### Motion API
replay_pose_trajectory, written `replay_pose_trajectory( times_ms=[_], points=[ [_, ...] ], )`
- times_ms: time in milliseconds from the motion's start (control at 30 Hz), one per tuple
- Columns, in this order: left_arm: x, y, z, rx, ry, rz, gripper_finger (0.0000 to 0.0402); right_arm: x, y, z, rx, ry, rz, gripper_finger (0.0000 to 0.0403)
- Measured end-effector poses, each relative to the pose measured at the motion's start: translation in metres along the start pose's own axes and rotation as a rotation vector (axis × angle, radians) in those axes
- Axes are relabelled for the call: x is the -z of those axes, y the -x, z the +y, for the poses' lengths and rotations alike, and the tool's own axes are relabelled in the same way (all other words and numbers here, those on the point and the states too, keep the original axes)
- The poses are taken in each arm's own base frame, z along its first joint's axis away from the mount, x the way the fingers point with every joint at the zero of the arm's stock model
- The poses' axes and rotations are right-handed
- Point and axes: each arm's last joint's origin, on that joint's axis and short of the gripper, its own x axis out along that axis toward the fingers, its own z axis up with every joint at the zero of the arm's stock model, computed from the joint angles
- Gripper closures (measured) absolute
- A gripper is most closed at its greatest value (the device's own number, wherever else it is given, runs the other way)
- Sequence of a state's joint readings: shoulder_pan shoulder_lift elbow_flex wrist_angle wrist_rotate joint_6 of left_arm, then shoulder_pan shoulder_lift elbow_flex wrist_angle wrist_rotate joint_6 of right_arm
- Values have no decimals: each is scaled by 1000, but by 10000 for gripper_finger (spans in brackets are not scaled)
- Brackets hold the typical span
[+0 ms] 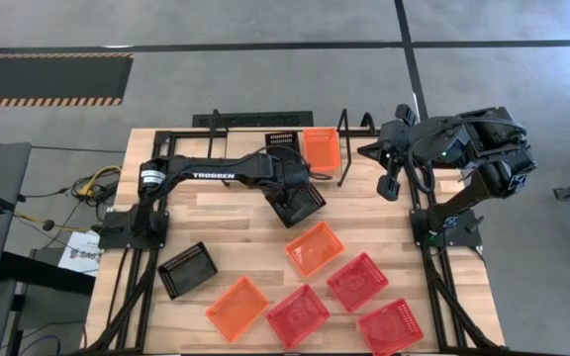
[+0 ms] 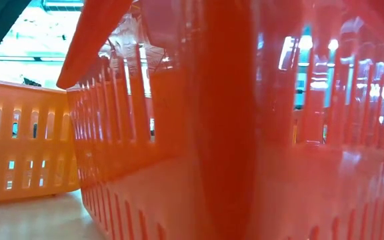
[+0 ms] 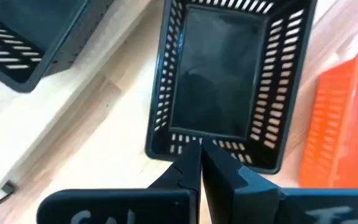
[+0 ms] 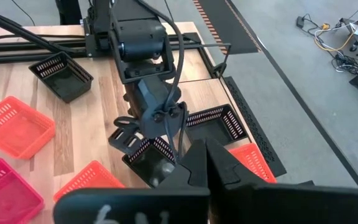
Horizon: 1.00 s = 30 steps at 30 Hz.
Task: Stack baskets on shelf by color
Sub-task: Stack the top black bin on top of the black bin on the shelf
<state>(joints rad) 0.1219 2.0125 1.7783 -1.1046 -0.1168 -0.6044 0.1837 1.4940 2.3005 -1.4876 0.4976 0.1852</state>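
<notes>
From above, the left gripper (image 1: 300, 201) is seen near the table's (image 1: 216, 222) middle, jaws closed and empty above a black basket (image 1: 303, 207). On the shelf (image 1: 228, 122) at the far edge, another black basket (image 1: 282, 140) and an orange basket (image 1: 321, 148) are placed. The right gripper (image 1: 389, 185) is held by the right edge, jaws closed and empty. The low view is filled by a red basket wall (image 2: 245, 133). In the left wrist view, the black basket (image 3: 229, 81) is beneath the closed fingers (image 3: 188, 174).

Bright, even daylight — soft shadows; low view blurred by a close red basket (image 2: 259, 133).
</notes>
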Motion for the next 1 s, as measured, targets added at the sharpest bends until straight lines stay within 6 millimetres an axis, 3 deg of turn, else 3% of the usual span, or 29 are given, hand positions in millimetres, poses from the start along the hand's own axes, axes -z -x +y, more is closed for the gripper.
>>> replay_pose_trajectory(
  times_ms=[167, 533, 800, 1000],
  points=[
    [0, 0, 1, -6, -64, 2, 377, 0, 0, 0, 0, 0, 0, 402],
    [0, -5, 3, -27, -11, -6, 272, 0, 0, 0, 0, 0, 0, 402],
    [16, -32, 7, -58, 17, 58, 261, 0, 0, 0, -1, 3, 0, 402],
    [6, -33, 10, -34, 23, 1, 261, 0, 0, 0, -2, 0, -5, 402]
  ],
)
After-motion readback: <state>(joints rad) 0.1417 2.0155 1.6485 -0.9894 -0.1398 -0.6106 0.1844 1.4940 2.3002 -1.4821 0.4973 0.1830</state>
